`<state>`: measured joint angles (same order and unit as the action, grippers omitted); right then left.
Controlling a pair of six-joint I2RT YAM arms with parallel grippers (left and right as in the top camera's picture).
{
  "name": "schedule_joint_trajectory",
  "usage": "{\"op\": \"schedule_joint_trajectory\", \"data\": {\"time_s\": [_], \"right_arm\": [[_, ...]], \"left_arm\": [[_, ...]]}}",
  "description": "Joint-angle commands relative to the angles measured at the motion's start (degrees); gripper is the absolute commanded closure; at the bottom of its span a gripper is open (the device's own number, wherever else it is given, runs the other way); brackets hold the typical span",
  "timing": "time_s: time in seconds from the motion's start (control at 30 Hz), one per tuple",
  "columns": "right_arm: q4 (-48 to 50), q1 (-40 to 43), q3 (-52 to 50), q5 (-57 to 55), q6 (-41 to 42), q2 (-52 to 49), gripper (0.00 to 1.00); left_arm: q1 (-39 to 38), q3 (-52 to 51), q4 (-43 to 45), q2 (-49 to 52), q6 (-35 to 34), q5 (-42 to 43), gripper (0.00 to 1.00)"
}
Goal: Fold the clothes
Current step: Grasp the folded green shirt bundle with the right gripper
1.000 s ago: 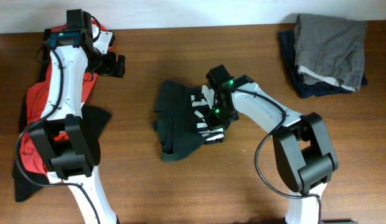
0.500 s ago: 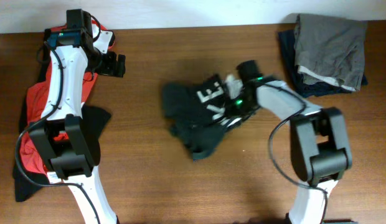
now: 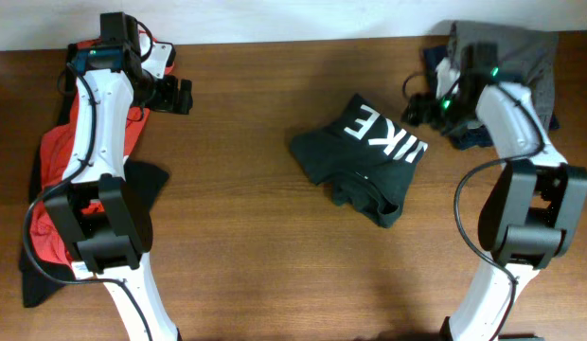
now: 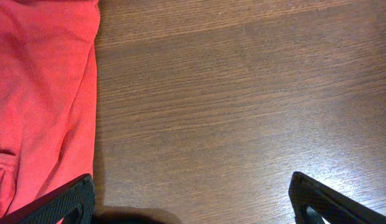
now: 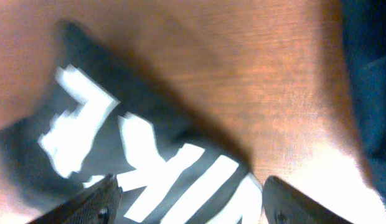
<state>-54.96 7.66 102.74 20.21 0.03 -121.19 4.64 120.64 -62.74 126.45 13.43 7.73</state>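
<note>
Overhead: I log the black T-shirt [image 3: 364, 161] bunched mid-table [image 3: 256, 256], step between grasps, right gripper [image 3: 418, 111] at its 2 o'clock; left wrist: left gripper [image 4: 193, 202] wide open, red T-shirt [image 4: 37, 93] at 9 o'clock; right wrist: jaws spread, empty over the black T-shirt, so next, I judge, take an edge and flatten it.

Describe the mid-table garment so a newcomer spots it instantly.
On the brown wooden table, look to the middle: a crumpled black T-shirt. Unlike the red shirt at left and the folded grey pile top right, it bears large white block letters.
</note>
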Motion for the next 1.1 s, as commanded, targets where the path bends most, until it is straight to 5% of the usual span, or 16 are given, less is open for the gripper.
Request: {"op": "schedule_joint_trajectory", "data": {"time_s": [0.0, 0.1, 0.37, 1.07], "right_arm": [[-10.1, -3.6, 11.3, 1.4, -8.6, 0.7, 0.23], [-20.9, -9.7, 13.8, -4.7, -15.6, 0.7, 0.19], [-26.7, -20.5, 5.9, -13.1, -12.6, 0.7, 0.17], [-2.1, -28.4, -14.9, -14.4, -17.0, 0.7, 0.03]], "left_arm": [[0.2, 0.4, 0.2, 0.3, -0.3, 1.7, 0.01], [0.2, 0.4, 0.4, 0.3, -0.3, 1.7, 0.01], [0.3, 0.4, 0.7, 0.3, 0.3, 1.3, 0.01], [0.4, 0.4, 1.7, 0.3, 0.3, 1.3, 0.01]]}}
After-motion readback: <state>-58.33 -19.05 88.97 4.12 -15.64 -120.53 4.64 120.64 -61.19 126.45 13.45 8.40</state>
